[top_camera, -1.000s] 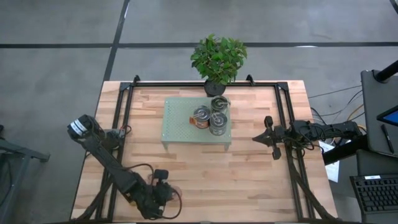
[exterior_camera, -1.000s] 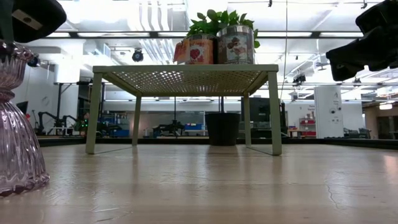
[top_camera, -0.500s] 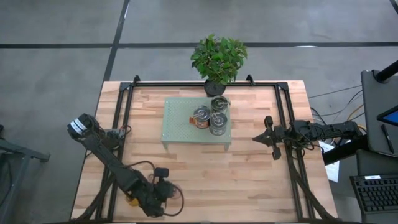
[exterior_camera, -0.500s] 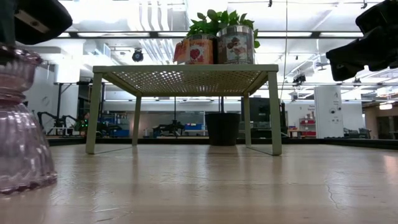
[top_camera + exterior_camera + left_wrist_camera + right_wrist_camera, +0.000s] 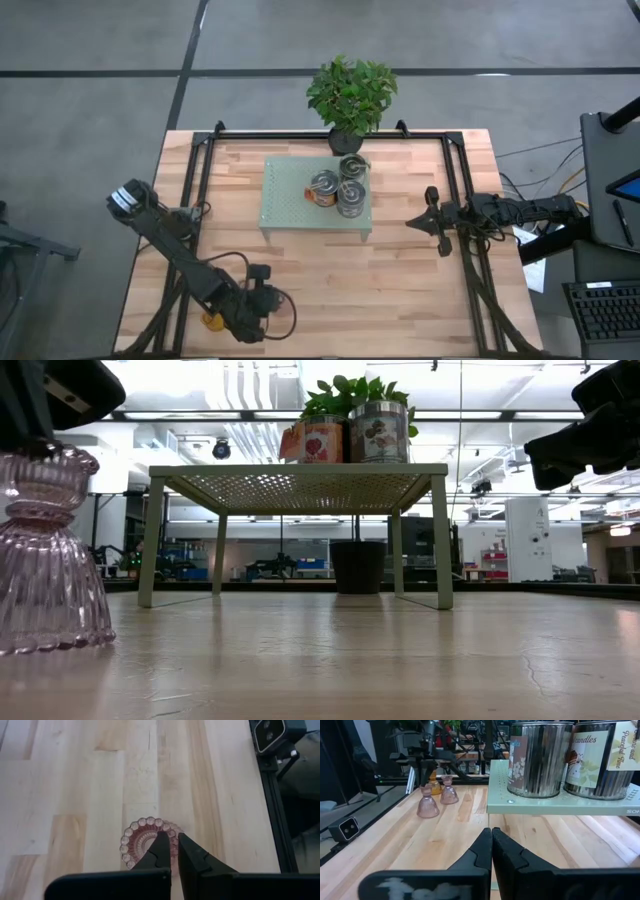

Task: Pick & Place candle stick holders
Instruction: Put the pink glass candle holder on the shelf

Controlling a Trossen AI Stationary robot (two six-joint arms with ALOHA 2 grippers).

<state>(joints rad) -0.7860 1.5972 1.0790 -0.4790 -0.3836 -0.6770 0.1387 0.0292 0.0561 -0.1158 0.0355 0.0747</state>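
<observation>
My left gripper (image 5: 262, 303) is near the table's near left corner, shut on a pinkish ribbed glass holder (image 5: 142, 845), which also shows in the low view (image 5: 50, 575). A second pinkish holder (image 5: 448, 794) and the amber holder (image 5: 212, 320) stand on their bases close by. Three silver holders (image 5: 340, 185) stand on the pale green stand (image 5: 290, 200). My right gripper (image 5: 432, 222) is shut and empty, hovering right of the stand. My left gripper comes at the pinkish holder from above, fingers pointing down. The fingers (image 5: 161, 842) close on its top cup (image 5: 45, 465), to one side of its middle; the fingers hide the exact spot. The holder stands upright, its beaded base (image 5: 55, 645) at the tabletop.
The black-potted plant (image 5: 350, 95) stands at the table's far edge behind the stand. Black rails (image 5: 195, 190) run along both table sides; a small camera (image 5: 272, 732) sits on one rail. Bare wood lies between the stand and the near edge.
My left gripper has gone a little toward the far edge, taking the pinkish holder with it. The holder has stayed upright.
</observation>
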